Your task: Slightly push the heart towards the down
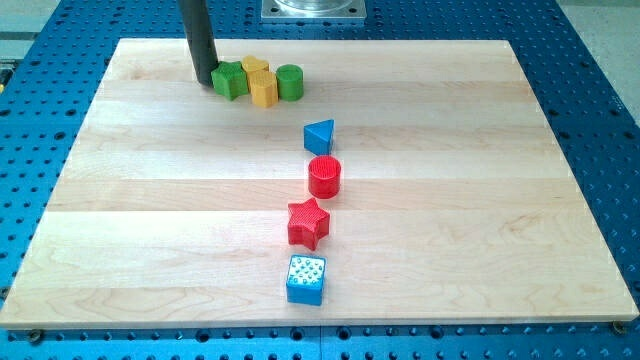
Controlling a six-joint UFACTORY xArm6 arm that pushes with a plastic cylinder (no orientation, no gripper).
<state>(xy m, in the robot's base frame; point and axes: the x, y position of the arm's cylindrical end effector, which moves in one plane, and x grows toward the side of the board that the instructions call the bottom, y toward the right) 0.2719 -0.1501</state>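
Camera view: the straight dark rod ends in the tip (203, 81), which stands near the top-left corner of the pale wooden board (150, 200). It is just beside, perhaps touching, the left side of a green plastic block with a lobed, star-like outline (228, 80). The arm carries no claw, so nothing opens or closes and nothing is held.

The heart is the rear one of two yellow plastic blocks packed against that green block near the top edge. Their outlines are clear enough to tell apart. A green plastic cylinder (290, 82) touches the cluster on the side toward the right edge.

The main risk is probably the crowding. The tip is on the wrong side of the cluster, and a push from there would likely drive the green star-like block into both yellows and scatter the group sideways instead of toward the bottom edge. Even from the top edge, contact off-centre could spin the heart or drag its neighbour along, and too long a stroke would overshoot "slightly".

A blue plastic triangle (319, 135), a ribbed red plastic cylinder (324, 176), a red plastic star (308, 222) and a blue plastic cube with a white dotted top (306, 279) run in a line toward the bottom edge, well apart from the cluster. The board is smooth, with joined planks, and lies on a blue perforated metal table (40, 180).
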